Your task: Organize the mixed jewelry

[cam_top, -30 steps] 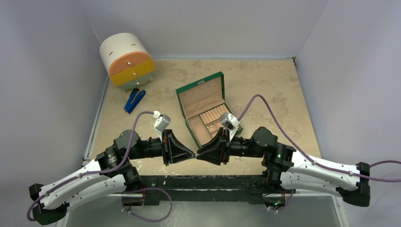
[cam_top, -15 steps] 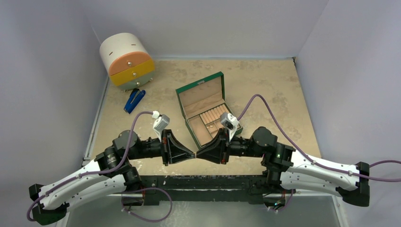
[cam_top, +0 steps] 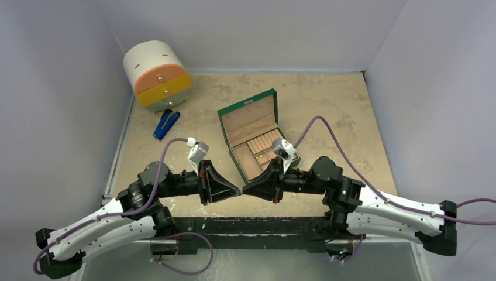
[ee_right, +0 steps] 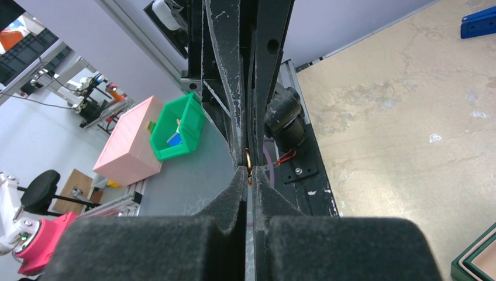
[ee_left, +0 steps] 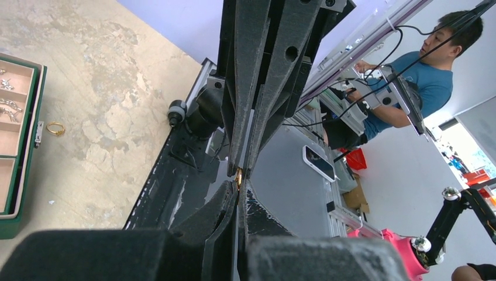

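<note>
Mixed jewelry (ee_right: 248,159) shows first as a thin gold ring, a bright hoop held in the air above the near edge of the bench (cam_top: 327,105). It sits exactly where the two arms meet tip to tip. The left end effector (ee_left: 238,193) and the right end effector (ee_right: 248,175) each have their fingers pressed together, and both are clamped on that ring. The fingers are matte black wedges tapering to narrow points, their faces rough and marked with pale scratches.

A second gold ring (ee_left: 56,128) lies flat on the bench just beside the green box (cam_top: 257,136). Small silver pieces (ee_left: 7,111) rest in the box's tan-lined compartments. The box is dark green with its lid open, and a row of padded rolls shows inside.

The bench top is a mottled beige, stone-like sheet. At its far left corner stands a white round cabinet (cam_top: 157,75) with orange and yellow drawer fronts. A blue-handled tool (cam_top: 166,124) lies near it. Plain pale walls close in three sides. Past the near edge, a person in a teal shirt (ee_left: 421,82), a pink crate (ee_right: 131,143) and a green bin (ee_right: 175,126) are visible.
</note>
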Available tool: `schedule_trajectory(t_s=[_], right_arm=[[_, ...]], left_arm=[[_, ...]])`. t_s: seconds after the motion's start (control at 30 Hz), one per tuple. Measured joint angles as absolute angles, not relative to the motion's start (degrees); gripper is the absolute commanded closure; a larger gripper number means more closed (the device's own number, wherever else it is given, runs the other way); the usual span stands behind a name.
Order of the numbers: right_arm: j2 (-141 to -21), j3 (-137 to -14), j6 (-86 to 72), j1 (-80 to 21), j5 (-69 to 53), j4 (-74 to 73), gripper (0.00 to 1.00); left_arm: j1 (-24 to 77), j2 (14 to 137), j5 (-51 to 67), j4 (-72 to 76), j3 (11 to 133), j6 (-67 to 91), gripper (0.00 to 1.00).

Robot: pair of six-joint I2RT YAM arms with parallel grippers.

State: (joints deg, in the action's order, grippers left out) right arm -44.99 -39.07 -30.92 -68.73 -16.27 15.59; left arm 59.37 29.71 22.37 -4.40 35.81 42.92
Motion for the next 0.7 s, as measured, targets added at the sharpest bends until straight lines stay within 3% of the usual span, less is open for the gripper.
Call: schedule_trajectory(t_s=[0.17, 0.27, 0.7], right_arm=[[-44.97, -39.07, -30.89, -68.66, -16.10, 15.59, 1.00], [-44.84, -39.09, -30.87, -68.66, -15.18, 14.83, 1.00], [-51.44, -47.72, -28.84, -67.44, 1.91, -3.86, 1.00]], left_arm=[[59.37, 29.65, 21.21, -4.71, 35.81, 42.89, 0.61], [59.37, 29.23, 18.90, -6.20, 35.92, 42.81, 0.52], [59.37, 28.75, -0.99, -19.88, 39.92, 39.55, 0.39]])
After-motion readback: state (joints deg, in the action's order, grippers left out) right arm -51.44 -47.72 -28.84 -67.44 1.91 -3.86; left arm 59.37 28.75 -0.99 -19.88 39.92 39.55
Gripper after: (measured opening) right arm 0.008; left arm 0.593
